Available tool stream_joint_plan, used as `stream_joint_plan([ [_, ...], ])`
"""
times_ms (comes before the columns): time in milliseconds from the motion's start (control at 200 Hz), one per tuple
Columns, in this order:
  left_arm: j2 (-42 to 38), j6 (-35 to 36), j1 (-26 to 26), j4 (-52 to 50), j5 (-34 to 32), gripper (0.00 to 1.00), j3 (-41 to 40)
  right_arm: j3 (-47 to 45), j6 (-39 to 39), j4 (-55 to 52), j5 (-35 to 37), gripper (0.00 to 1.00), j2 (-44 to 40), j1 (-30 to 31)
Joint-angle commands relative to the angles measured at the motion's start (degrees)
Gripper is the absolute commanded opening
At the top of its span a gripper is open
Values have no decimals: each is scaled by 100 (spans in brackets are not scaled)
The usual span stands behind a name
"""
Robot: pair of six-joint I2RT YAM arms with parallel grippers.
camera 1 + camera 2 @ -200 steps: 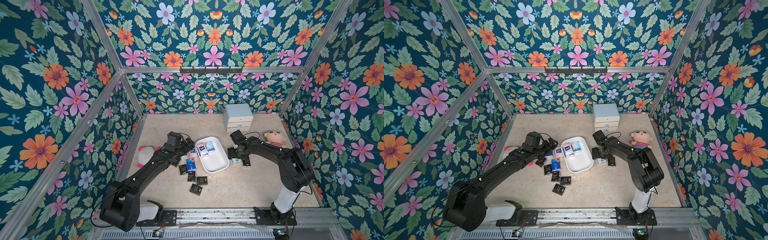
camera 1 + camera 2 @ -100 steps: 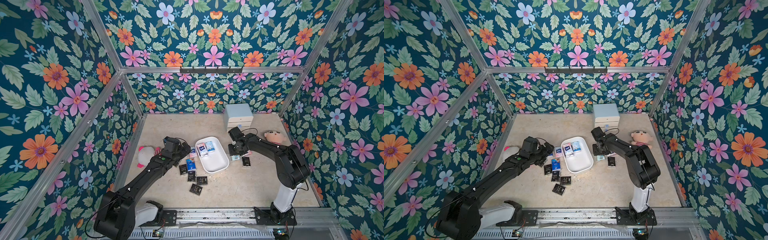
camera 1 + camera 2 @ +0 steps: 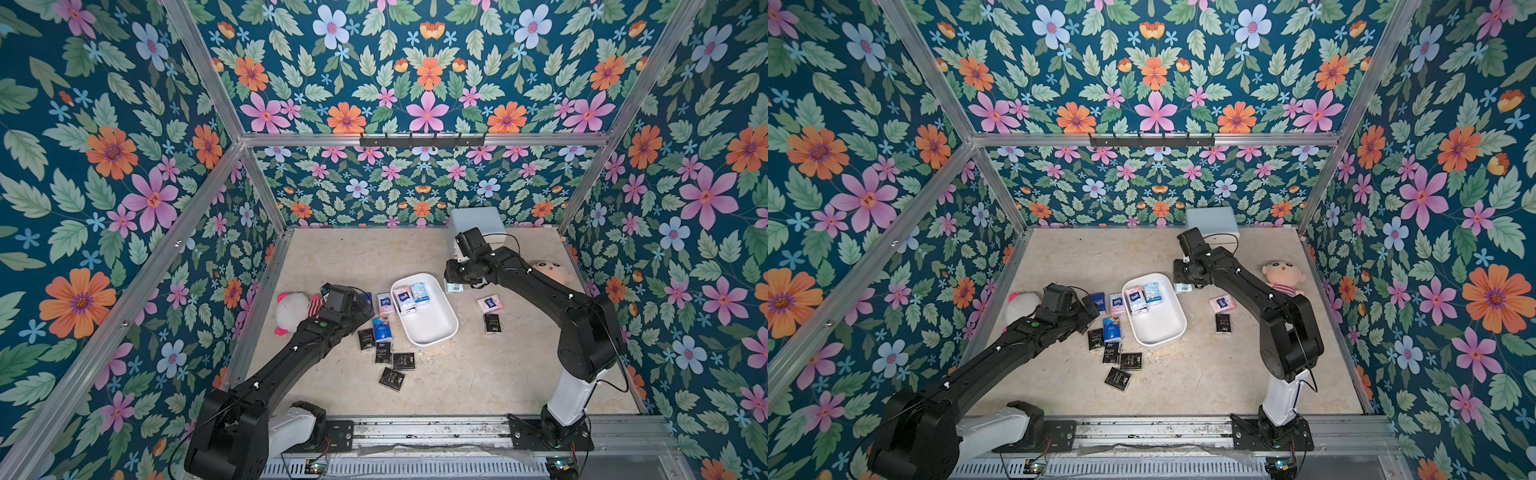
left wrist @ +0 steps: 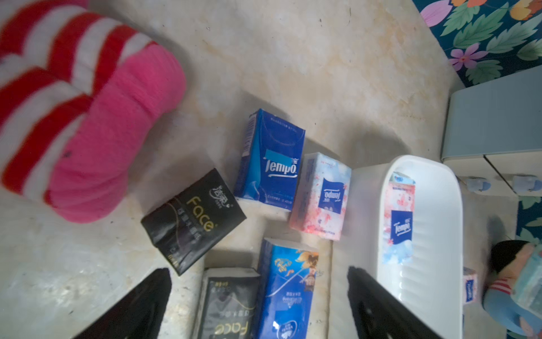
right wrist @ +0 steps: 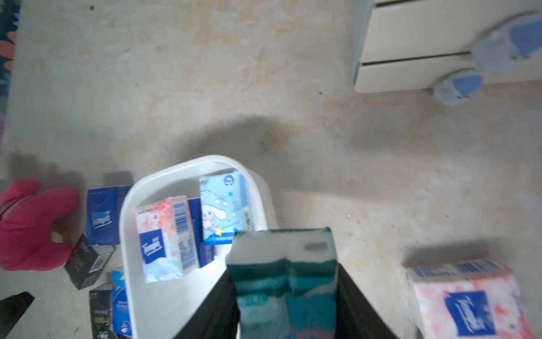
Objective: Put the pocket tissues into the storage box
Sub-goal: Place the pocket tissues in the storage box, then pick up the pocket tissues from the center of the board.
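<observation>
Teal packet [image 5: 281,252]: soft crinkled wrap, teal and white bands, rounded end. It sits between two black fingers, just beside the box's far short end [image 3: 454,286]. I cannot tell whether it is clear of the floor.
Right gripper [image 5: 286,281]: closed on the teal packet, a finger against each long side.
Box [image 3: 432,328]: glossy white plastic, oblong, with rounded corners, low walls and a ribbed bottom. It lies mid-floor, set diagonally, its near half bare.
Boxed packets: three at the far end. They are a pink-floral packet [image 5: 164,237], a light blue packet [image 5: 223,208] with a cartoon print, and a dark blue one on edge between them.
Loose packets: flat shiny rectangles.
- Left of the box: a dark blue packet [image 4: 271,161], a floral one touching it, a black packet [image 4: 193,220] with gold lettering, and more blue and black below these.
- Off the near end: a black cluster [image 3: 392,360].
- Right of the box: a pink packet [image 3: 490,303] and a black one, apart.
Left gripper [image 4: 258,271]: fingers spread wide, holding nothing, over the packets left of the box.
Floor [image 3: 457,374]: beige, mottled, matte.
Pink doll [image 4: 117,132]: fuzzy plush with red-white stripes, near the left gripper.
Boy doll [image 3: 1283,274]: plush with a round head, by the right wall.
Cabinet [image 3: 478,220]: pale blue and boxy, with cream drawer fronts and rounded blue knobs, against the back wall.
</observation>
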Motion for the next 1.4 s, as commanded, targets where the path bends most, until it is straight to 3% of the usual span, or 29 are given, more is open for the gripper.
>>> stream_joint_plan([
  [0, -115, 282, 7, -552, -447, 99, 33, 297, 16, 180, -295, 51, 258, 234],
  [160, -410, 298, 20, -759, -555, 99, -78, 845, -84, 18, -264, 51, 839, 508],
  [685, -1025, 177, 37, -1231, -742, 99, -1, 1941, -198, -426, -549, 51, 2097, 574],
  [805, -1044, 150, 40, -1292, -740, 99, 42, 2103, -198, -505, -614, 63, 2183, 585],
  [900, -1034, 167, 37, -1315, -724, 99, 100, 2234, -189, -619, -651, 72, 2110, 593],
  [1080, -934, 185, 41, -1205, -651, 99, 149, 1960, -220, -679, -189, 73, 1587, 568],
  [1190, -740, 125, 40, -963, -465, 99, 143, 1699, 144, -995, 302, 74, 1276, 390],
  [1395, -102, 168, 33, -478, -32, 99, 400, 338, 979, -787, 732, 80, 284, -261],
])
